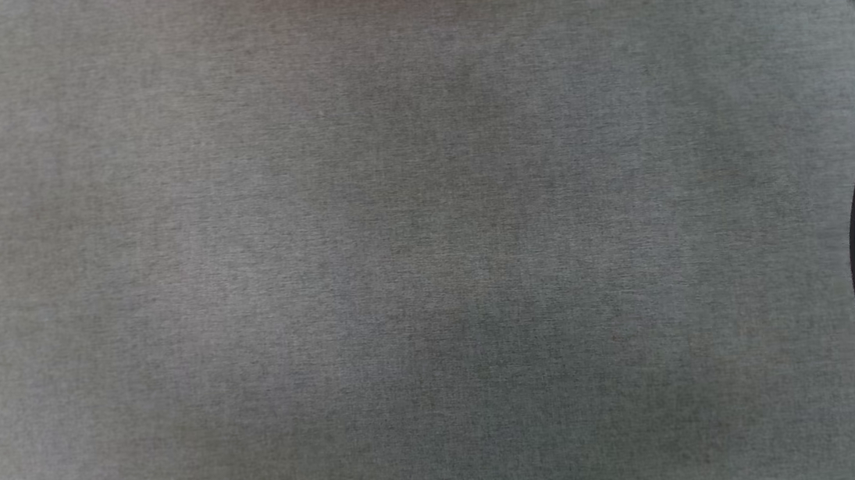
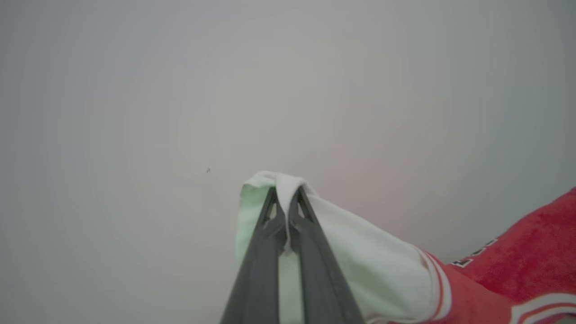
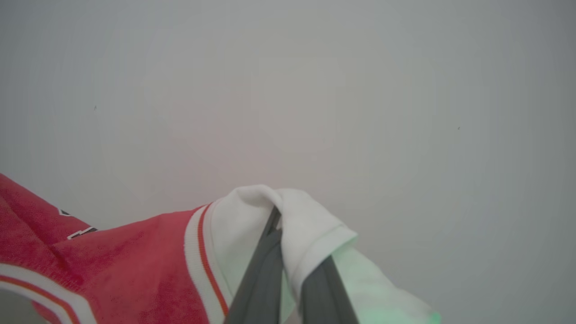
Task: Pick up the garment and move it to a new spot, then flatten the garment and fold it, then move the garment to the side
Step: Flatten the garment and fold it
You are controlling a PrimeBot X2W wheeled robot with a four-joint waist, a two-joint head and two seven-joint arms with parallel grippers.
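left hand (image 2: 285,194) is clamped on one white sleeve (image 2: 360,252) of the red jersey (image 2: 531,256), and right hand (image 3: 282,225) is clamped on the other sleeve (image 3: 243,220). the red body spans between them, long axis hand to hand, neither arm nearer. laying it on the grey tabletop (image 1: 365,246) likely needs both lowering together.

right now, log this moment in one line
left gripper: shut on garment sleeve | right gripper: shut on other sleeve | fold: not yet done

Flat grey woven surface (image 1: 396,243), faintly mottled
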